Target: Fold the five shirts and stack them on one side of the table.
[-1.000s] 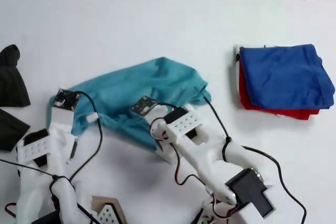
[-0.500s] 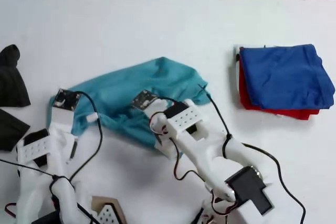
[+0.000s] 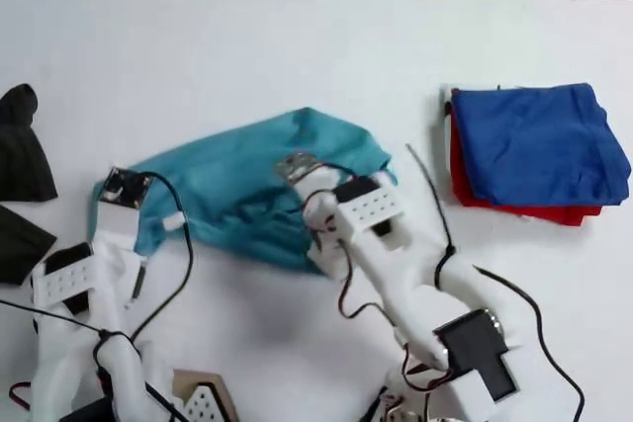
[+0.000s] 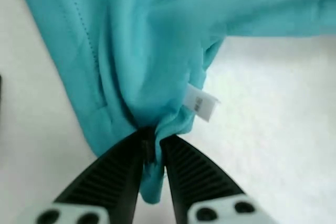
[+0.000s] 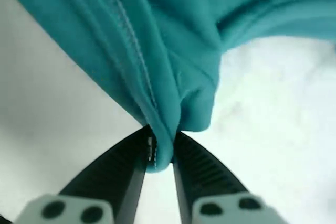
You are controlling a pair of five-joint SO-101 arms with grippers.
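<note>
Left pincer (image 4: 152,142): closed on a bunched edge of the teal shirt (image 4: 131,51), with a white tag (image 4: 201,103) just beside the tips. Right pincer (image 5: 160,145): closed too, pinching a stitched fold of the same shirt. The cloth hangs in ridges from both grips.

Beyond the two pincers the rest of the teal shirt lies rumpled on the bench (image 3: 297,37), spread between them and past them, unfolded.

Handling, as a guess: light, limp, no stiffness. It will sag and drag between the grips and crease wherever it lands. A thin pinch may slip, so hold at seams or hem corners, well apart, keeping the edge taut.

Farther off, well apart on the right pincer's outer side, a folded blue shirt (image 3: 539,140) sits on a red shirt (image 3: 514,210). That is the stack. Well apart on the left pincer's outer side, black clothes (image 3: 22,145) wait at the bench edge, unfolded.
</note>
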